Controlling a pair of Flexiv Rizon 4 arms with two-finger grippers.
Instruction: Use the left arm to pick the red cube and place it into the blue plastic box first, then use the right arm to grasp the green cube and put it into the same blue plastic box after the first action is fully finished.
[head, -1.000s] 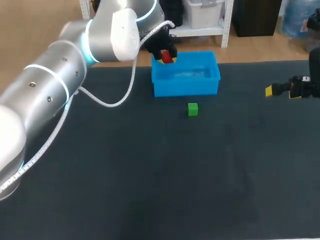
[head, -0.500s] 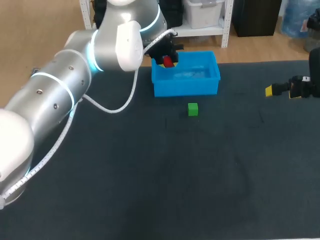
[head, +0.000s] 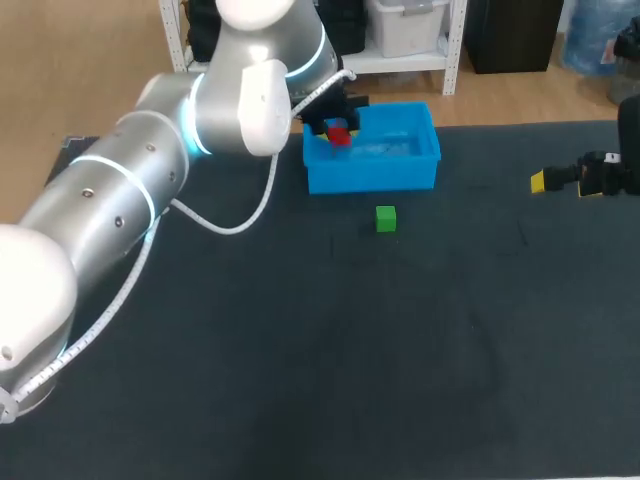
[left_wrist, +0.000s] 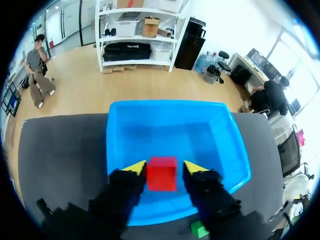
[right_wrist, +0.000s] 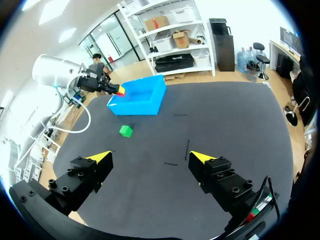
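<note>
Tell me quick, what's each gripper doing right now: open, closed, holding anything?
Left gripper: opening to release the red cube, over the blue plastic box.
Right gripper: open, holding nothing.

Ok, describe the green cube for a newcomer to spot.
Find the blue box at the far side of the dark table. Just in front of it, alone on the tabletop, sits the green cube. The red cube is being released into the box.

Far forward, left gripper (left_wrist: 161, 168) opening; right gripper (right_wrist: 150, 156) spread wide.
</note>
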